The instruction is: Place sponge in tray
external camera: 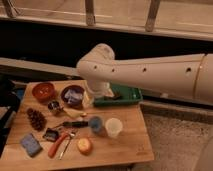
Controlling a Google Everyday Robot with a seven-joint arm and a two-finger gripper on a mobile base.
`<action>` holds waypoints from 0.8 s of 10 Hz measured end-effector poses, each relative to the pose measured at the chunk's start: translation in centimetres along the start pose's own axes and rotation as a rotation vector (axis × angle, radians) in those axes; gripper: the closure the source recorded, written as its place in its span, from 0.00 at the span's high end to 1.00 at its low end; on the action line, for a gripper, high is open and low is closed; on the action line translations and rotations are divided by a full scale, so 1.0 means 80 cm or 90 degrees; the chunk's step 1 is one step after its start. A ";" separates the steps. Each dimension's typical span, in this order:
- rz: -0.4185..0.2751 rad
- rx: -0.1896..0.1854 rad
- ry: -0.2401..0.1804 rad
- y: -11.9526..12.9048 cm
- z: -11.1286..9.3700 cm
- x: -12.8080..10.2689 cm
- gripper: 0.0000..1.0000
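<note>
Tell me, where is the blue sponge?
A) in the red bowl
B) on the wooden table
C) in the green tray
B: the flat blue sponge lies on the wooden table near its front edge, while the end effector hangs beside the green plastic tray.
</note>
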 end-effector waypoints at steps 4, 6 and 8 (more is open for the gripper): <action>-0.123 -0.038 0.002 0.094 -0.019 -0.012 0.80; -0.124 -0.036 0.002 0.094 -0.019 -0.013 0.80; -0.120 -0.033 0.013 0.088 -0.015 -0.008 0.80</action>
